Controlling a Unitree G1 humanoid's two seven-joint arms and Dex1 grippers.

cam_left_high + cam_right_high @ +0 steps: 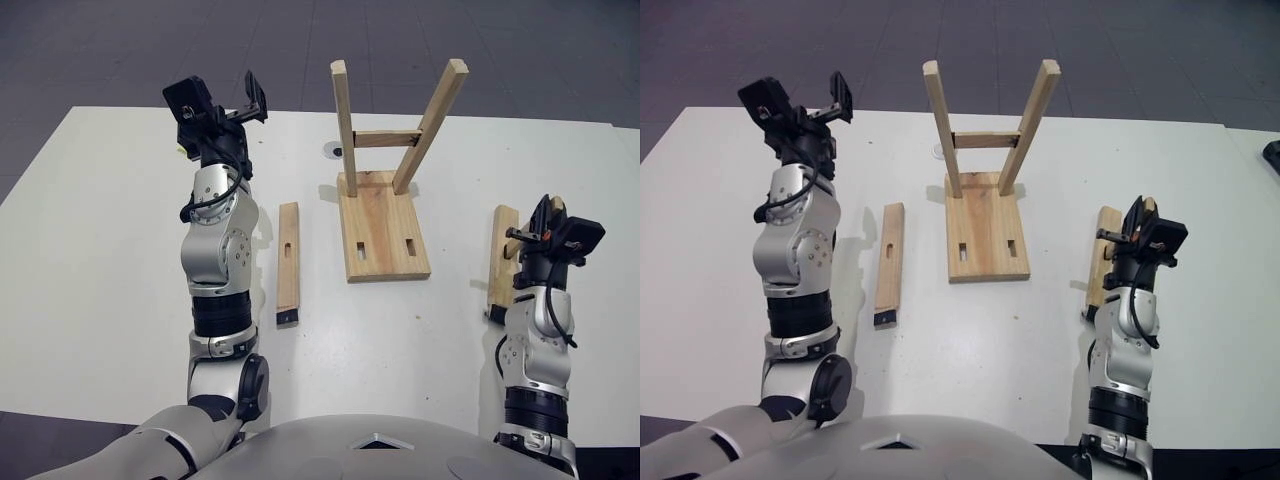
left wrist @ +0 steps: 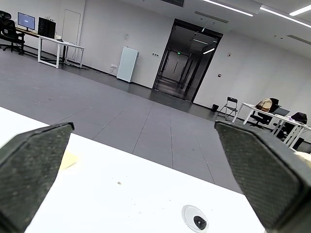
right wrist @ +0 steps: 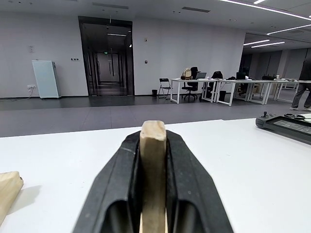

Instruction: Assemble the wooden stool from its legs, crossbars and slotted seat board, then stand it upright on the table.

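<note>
The slotted seat board point(image 1: 385, 225) lies flat mid-table. Two legs point(image 1: 343, 120) stand upright in its far end, joined by a crossbar point(image 1: 385, 138). One loose leg point(image 1: 288, 262) lies to the left of the board; another loose leg point(image 1: 503, 250) lies to its right. My right gripper point(image 3: 153, 145) hovers just beside that right leg, shut on a short wooden crossbar point(image 3: 153, 131) that sticks out past its fingers. My left gripper point(image 2: 144, 125) is raised over the table's far left, open, with nothing between its fingers point(image 2: 34, 165).
A round cable grommet point(image 1: 331, 151) sits in the white table point(image 1: 110, 230) behind the board. A black controller point(image 3: 286, 125) lies at the table's far right. Bare tabletop lies in front of the board and to the left.
</note>
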